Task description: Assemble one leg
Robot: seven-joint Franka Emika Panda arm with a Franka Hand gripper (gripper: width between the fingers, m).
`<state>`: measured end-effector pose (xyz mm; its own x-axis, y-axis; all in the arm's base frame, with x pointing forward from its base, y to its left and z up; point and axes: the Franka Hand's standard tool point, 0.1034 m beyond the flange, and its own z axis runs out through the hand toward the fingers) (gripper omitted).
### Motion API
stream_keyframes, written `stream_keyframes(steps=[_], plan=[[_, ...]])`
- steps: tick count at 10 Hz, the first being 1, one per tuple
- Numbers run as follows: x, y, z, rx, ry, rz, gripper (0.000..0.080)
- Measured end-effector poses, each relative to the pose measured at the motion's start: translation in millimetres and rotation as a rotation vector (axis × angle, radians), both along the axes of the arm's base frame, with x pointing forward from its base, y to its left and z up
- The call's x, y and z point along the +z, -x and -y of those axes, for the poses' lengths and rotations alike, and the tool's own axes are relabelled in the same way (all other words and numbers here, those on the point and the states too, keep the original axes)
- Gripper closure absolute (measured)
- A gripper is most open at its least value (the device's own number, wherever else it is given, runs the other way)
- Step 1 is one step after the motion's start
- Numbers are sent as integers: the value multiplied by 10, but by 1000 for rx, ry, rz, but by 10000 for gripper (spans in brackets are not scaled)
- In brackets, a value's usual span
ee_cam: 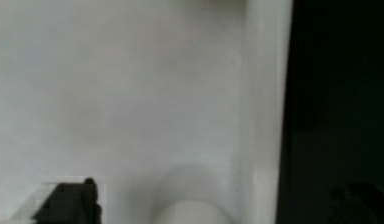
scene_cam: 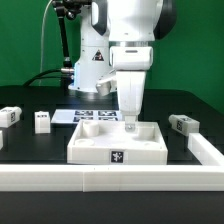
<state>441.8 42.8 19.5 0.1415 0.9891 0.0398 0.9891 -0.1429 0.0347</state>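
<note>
Gripper (scene_cam: pixel 131 122) low over the rimmed square panel (scene_cam: pixel 90 150), fingers (ee_cam: pixel 66 203) spread, clamping nothing.
The panel's rim sits between them, blurred and cut off; spare legs at the panel's 9 (scene_cam: pixel 42 121) and 3 o'clock (scene_cam: pixel 182 124).

White leg (scene_cam: pixel 183 124), black table (scene_cam: pixel 40 146)

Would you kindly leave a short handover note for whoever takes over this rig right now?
The gripper is open, low over the white tray piece, at its far corner on the exterior view's right.
The tray's rim appears to run between the fingers there. Three loose legs lie on the table.
Done: nothing yet; no leg is at the tray.
Left: seat a leg in the tray, tighten it, then lift clear.
</note>
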Motion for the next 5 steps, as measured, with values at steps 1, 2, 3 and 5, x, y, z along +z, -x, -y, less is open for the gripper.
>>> stream_keyframes(steps=[1,2,3,5], plan=[[-75,28,8,-5,-4,-8,150],[-110,37,12,-10,-7,-7,150],[-105,31,11,-15,-7,-6,235],[-106,33,11,-15,-7,-6,371]])
